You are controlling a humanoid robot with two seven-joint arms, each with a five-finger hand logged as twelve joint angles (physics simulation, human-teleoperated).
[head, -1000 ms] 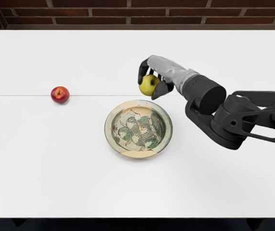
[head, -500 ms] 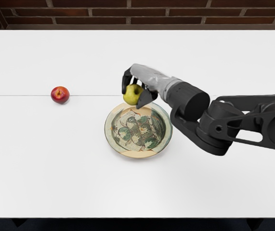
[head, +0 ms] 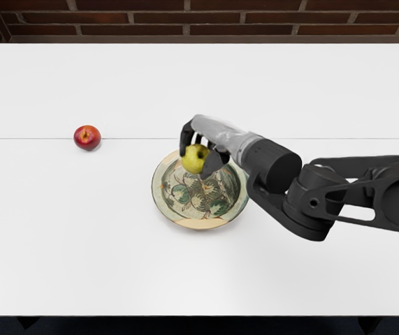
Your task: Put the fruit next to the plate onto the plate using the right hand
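A yellow-green apple is held in my right hand, whose dark fingers are curled around it. The hand and apple are over the far part of the patterned plate, which lies mid-table with a green leaf design. Whether the apple touches the plate I cannot tell. My right arm reaches in from the right edge. The left arm does not show.
A red apple sits alone on the white table, well to the left of the plate. A brick wall runs along the table's far edge.
My right hand has carried the yellow-green apple left and then down, from beyond the plate's far right rim to over the plate's far part. The red apple has not moved.
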